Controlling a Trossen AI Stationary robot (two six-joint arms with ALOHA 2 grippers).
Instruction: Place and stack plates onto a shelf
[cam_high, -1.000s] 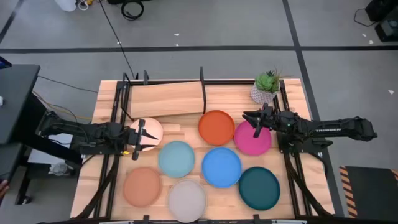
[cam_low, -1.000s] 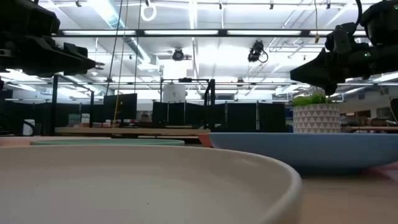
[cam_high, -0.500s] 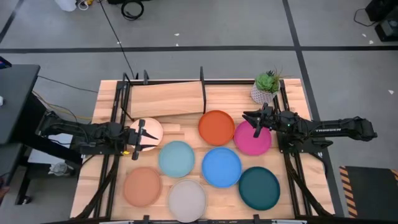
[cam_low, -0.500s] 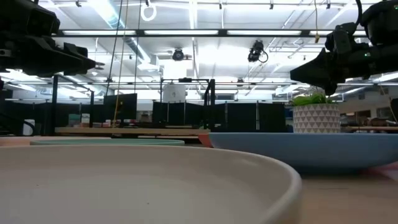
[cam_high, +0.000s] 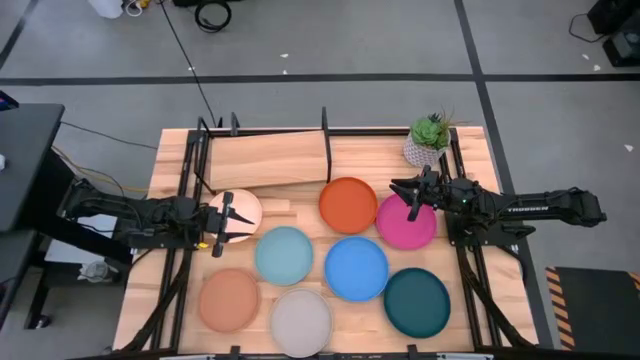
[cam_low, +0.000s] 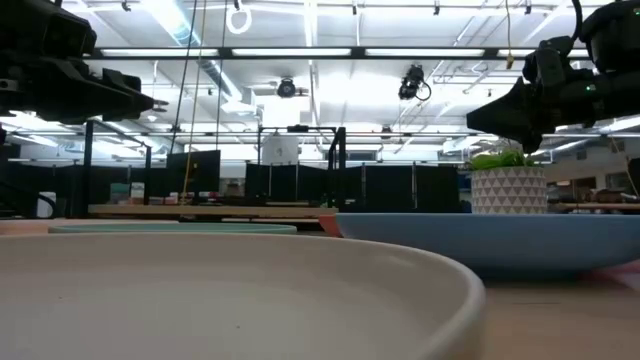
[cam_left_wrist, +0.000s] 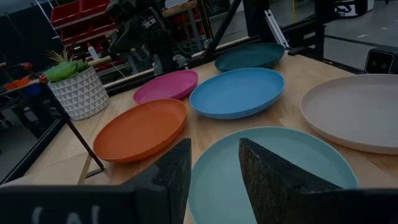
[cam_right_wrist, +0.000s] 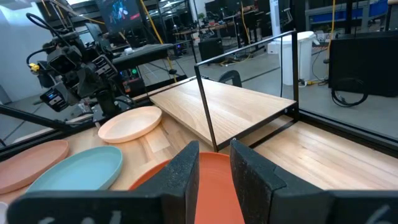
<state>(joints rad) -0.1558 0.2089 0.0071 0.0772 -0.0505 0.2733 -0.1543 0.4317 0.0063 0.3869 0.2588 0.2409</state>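
Both my arms reach in level from the table's sides, wrists w/ grippers pointing toward the middle, neither touching anything.

Left gripper (cam_high: 226, 219) hangs above the pale peach plate (cam_high: 242, 208), at the left side of the table, fingers (cam_left_wrist: 273, 180) a bit apart w/ nothing between them. Past them my left wrist view looks over the light blue plate (cam_left_wrist: 273, 165) toward the orange plate (cam_left_wrist: 140, 127), bright blue plate (cam_left_wrist: 236, 92), magenta plate (cam_left_wrist: 166, 85) and dark teal plate (cam_left_wrist: 250, 56).

Right gripper (cam_high: 408, 194) sits over the gap where the orange and magenta plates meet, just beside the potted plant (cam_high: 428, 139). Its fingers (cam_right_wrist: 252, 174) are slightly apart too, holding nothing; beyond them I see the orange plate's rim and the shelf (cam_right_wrist: 230, 109).

The shelf stands at the far left half of the table, wood plank bare, black divider upright at its right end. All eight plates lie flat on the tabletop (cam_high: 480, 170) in front of it: peach, orange, magenta in the far row; light blue, bright blue mid; terracotta plate (cam_high: 229, 299), grey-white plate (cam_high: 300, 321) and dark teal nearest. No plate on the shelf yet.
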